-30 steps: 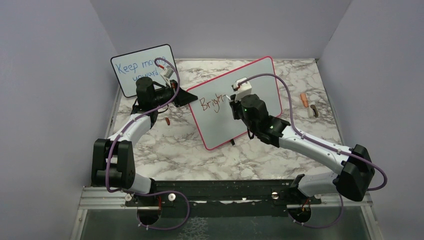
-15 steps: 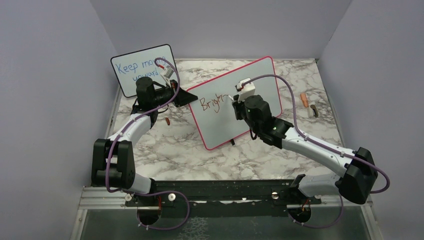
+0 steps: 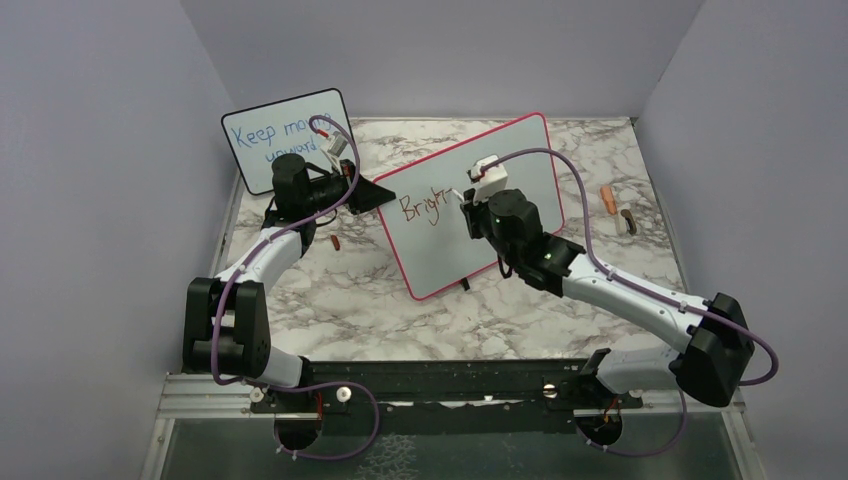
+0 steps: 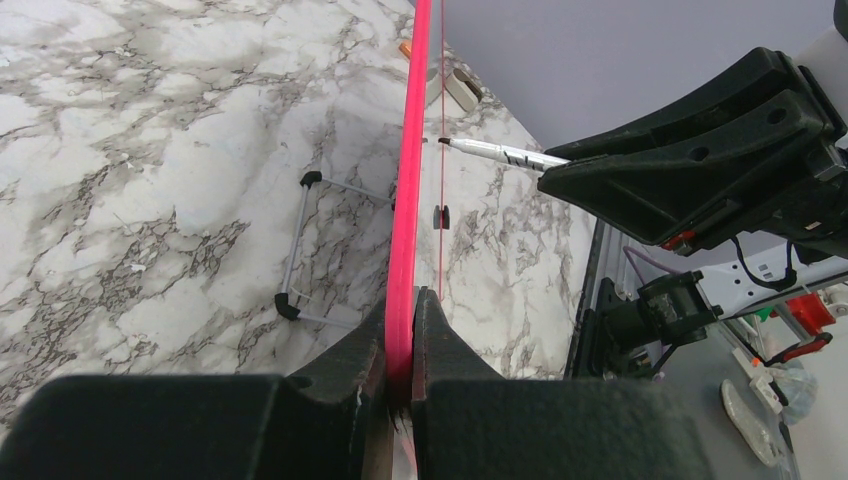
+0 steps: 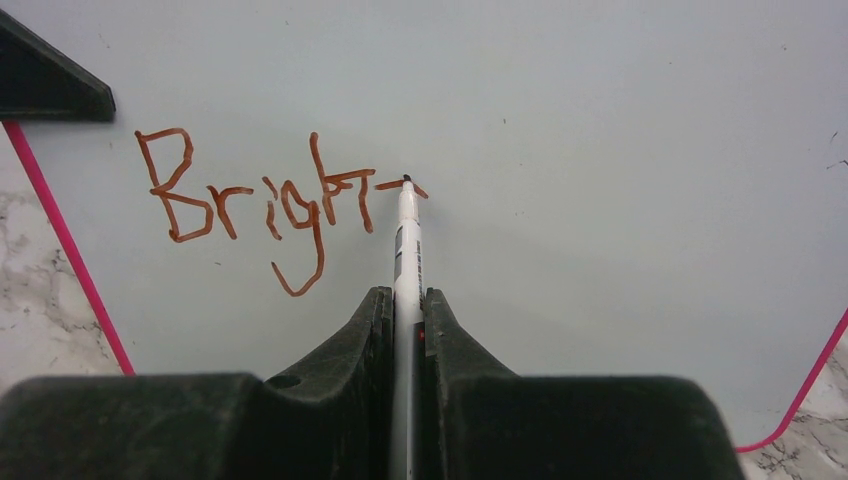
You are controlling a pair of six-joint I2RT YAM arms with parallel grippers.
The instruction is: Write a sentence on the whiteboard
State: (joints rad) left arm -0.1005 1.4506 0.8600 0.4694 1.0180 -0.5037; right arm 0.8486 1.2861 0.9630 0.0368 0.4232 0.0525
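The whiteboard (image 3: 440, 260) stands mid-table (image 3: 330, 290). The left gripper (image 4: 402, 305) pinches its red edge. The right gripper (image 5: 405, 300) pinches a pen (image 5: 407, 225), tip on the board. The sentence (image 5: 250, 200) is only begun: just "Bright" shows. Most is left.

Lab booth: plain walls (image 3: 440, 50), marble tabletop (image 3: 350, 290).

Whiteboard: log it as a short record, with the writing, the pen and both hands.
whiteboard: red frame, propped up
writing: "Bright" in reddish-brown, then a short dash
pen: tip on the dash
left hand: shut on the whiteboard's edge
right hand: shut on the pen
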